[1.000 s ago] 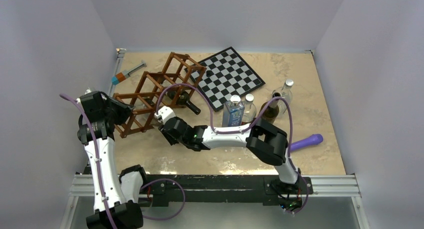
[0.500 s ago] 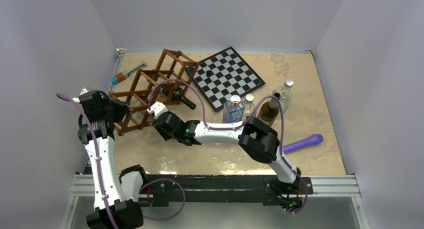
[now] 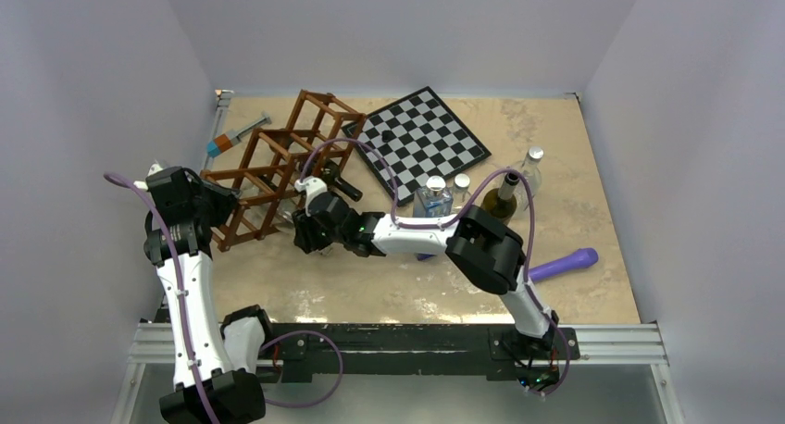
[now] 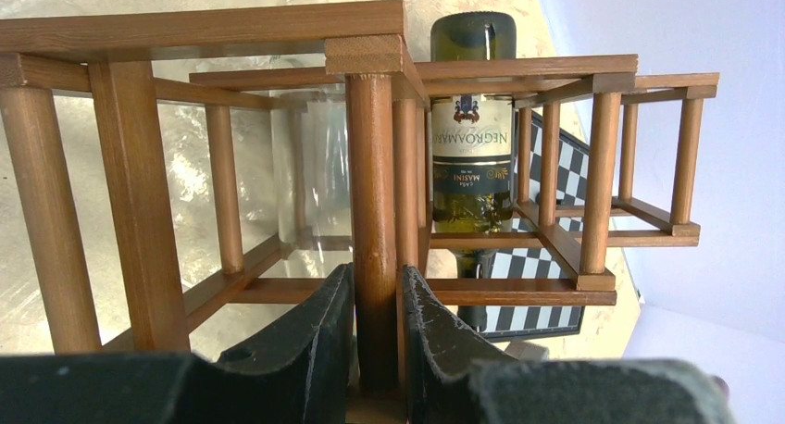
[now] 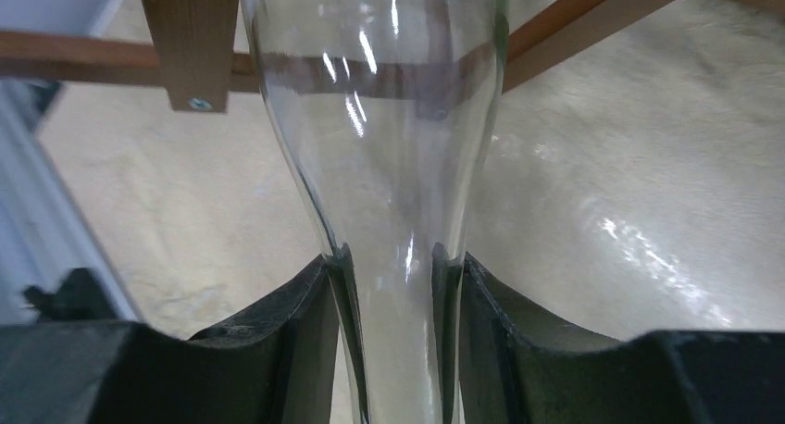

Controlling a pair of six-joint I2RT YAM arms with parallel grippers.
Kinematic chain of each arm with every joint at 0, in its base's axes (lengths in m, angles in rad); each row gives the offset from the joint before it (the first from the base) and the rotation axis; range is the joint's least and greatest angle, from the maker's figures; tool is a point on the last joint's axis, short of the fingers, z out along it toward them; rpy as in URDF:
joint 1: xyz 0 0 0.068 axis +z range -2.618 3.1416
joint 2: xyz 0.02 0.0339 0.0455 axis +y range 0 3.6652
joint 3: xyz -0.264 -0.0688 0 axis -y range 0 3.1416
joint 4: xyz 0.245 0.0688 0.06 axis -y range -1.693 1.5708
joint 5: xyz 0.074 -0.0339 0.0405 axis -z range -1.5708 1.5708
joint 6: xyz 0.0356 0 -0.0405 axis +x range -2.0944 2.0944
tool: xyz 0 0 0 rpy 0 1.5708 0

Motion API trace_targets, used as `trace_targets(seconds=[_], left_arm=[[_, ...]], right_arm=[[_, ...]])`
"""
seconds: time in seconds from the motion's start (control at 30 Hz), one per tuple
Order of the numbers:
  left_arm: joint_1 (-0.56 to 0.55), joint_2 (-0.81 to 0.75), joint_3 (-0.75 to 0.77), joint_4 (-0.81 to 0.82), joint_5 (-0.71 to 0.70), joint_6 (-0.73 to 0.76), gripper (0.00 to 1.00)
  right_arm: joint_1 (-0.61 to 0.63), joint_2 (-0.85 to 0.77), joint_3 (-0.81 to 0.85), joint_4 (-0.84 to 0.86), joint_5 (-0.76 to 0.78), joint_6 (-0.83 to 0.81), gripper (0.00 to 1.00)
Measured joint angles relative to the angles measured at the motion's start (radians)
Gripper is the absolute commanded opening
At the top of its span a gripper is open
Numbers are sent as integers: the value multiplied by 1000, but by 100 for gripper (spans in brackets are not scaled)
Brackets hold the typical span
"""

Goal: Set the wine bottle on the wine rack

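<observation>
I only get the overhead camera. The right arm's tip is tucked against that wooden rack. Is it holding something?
Observer: Yes. Its wrist camera shows the right gripper shut on the neck of a clear glass bottle, whose body reaches in between the bars of the wine rack.
Operator: And the left arm?
Observer: The left gripper is shut on a level crossbar of the rack.
Operator: Any other bottle in there?
Observer: A green bottle lies in a neighbouring cell; its label reads Negroamaro.
</observation>
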Motion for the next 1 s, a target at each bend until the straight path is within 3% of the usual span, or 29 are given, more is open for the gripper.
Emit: trace_targets(seconds=[0.2, 0.5, 0.6, 0.77, 0.9, 1.0], left_arm=[[0, 0, 1, -4, 18, 0, 0], [0, 2, 4, -4, 21, 1, 0], [0, 2, 4, -5, 21, 2, 0], [0, 5, 7, -6, 21, 7, 0], [0, 11, 12, -11, 21, 9, 0], [0, 16, 16, -15, 21, 9, 0]], right_arm=[[-55, 0, -22, 75, -178, 168, 0], [-77, 24, 23, 59, -243, 253, 1], [-87, 53, 62, 57, -274, 283, 19], [-90, 77, 91, 58, -277, 288, 64], [-97, 72, 90, 105, -238, 275, 83], [-105, 51, 59, 153, -208, 257, 88]])
